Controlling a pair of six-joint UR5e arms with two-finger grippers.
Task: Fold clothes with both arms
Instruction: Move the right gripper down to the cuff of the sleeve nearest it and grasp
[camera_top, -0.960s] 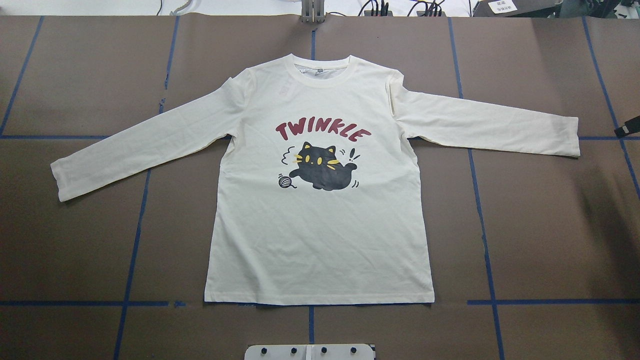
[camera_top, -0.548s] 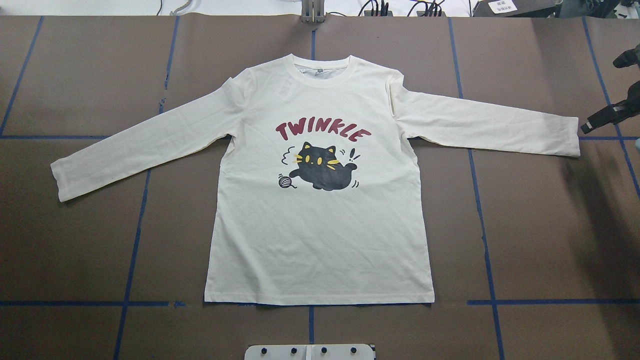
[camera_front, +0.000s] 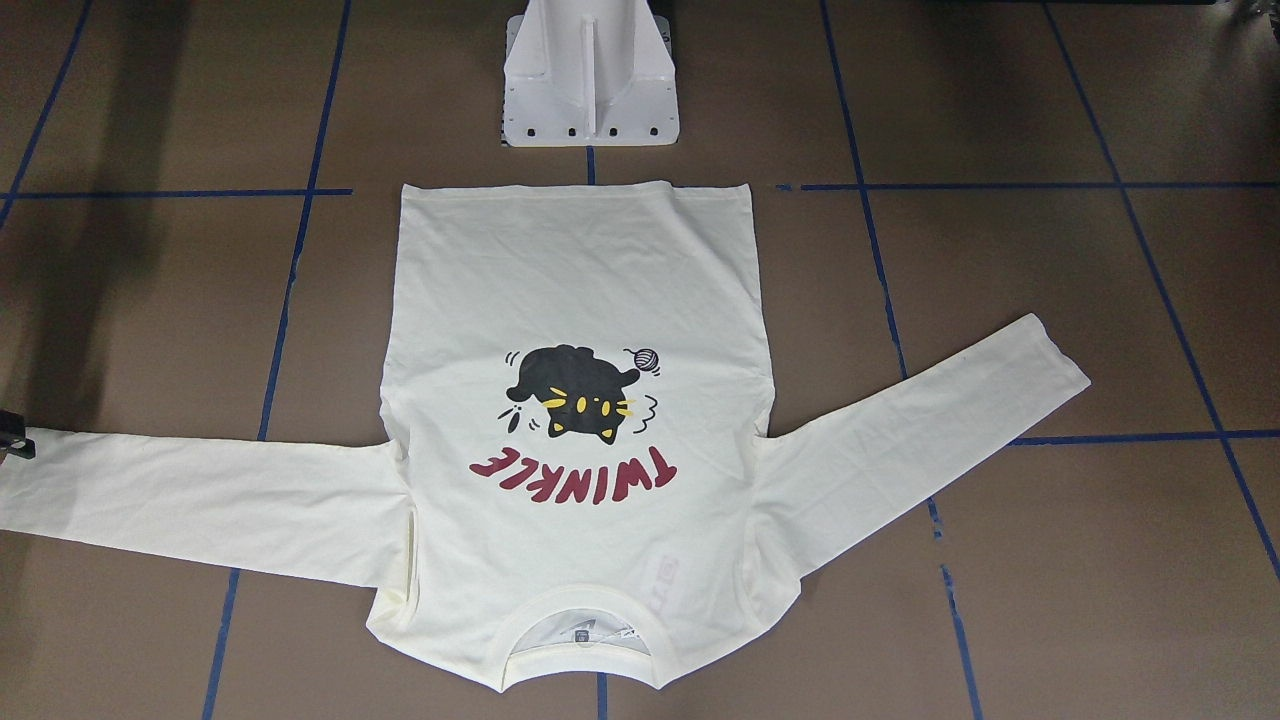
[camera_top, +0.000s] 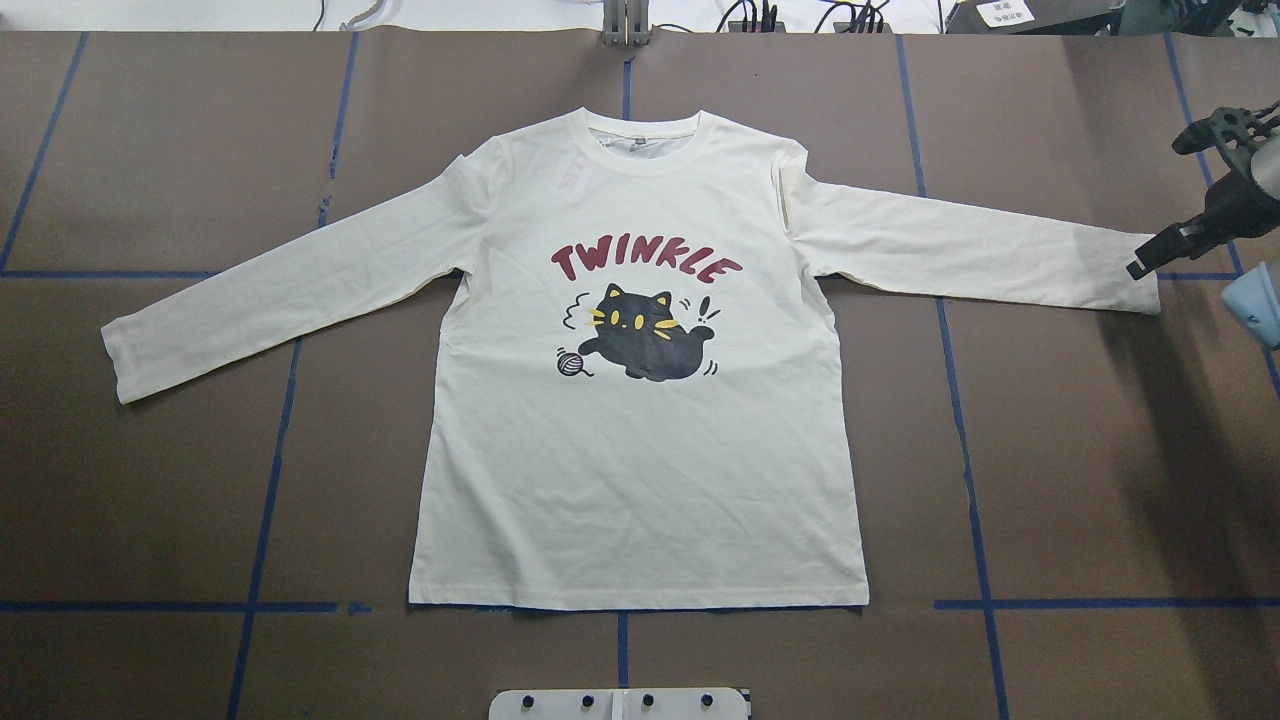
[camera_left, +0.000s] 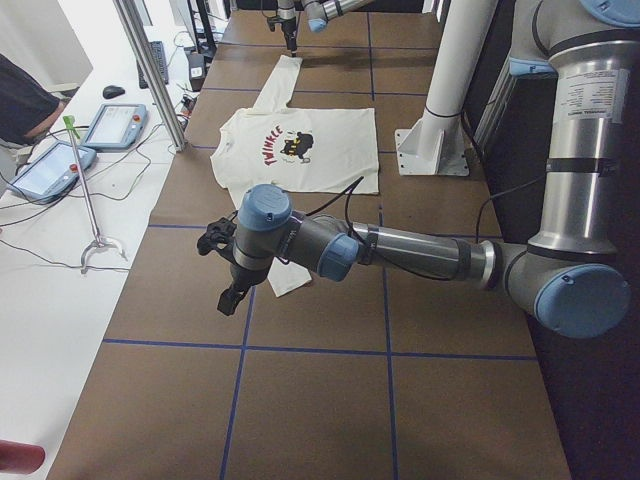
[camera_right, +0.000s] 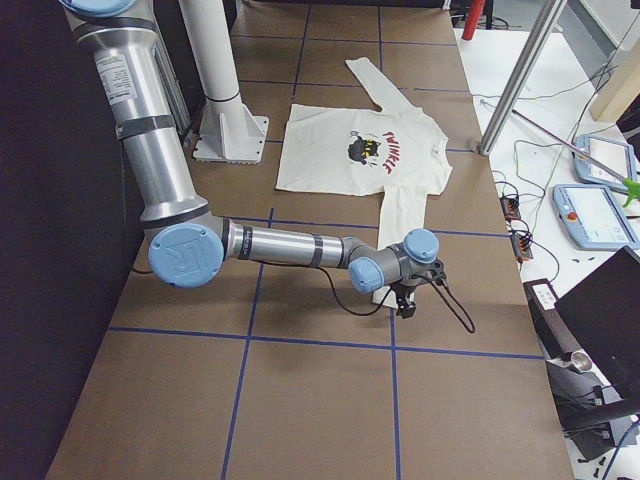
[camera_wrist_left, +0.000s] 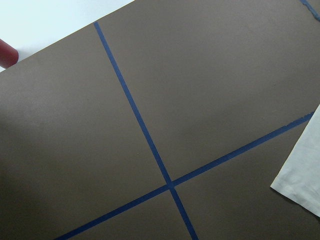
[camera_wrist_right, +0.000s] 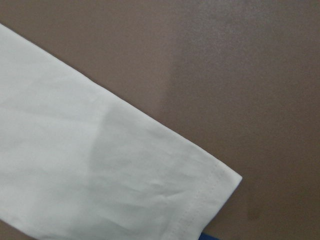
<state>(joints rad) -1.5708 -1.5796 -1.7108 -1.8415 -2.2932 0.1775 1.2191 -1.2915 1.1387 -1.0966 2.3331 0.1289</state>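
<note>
Though whether it is clenched cannot be told, the right gripper hangs at the T-shirt cuff.

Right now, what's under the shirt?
The shirt lies flat, print up, on the brown table. Blue tape lines run up to its edges and vanish beneath. Whatever else lies under the cloth is covered and cannot be seen.

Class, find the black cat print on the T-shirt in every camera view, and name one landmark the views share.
Front-facing: cat print at centre, upside down.
Overhead: centre, upright.
Exterior left: upper middle.
Exterior right: upper middle.
Left wrist: not in it.
Right wrist: not in it.
Landmark: white pedestal, all but the wrist views.
</note>
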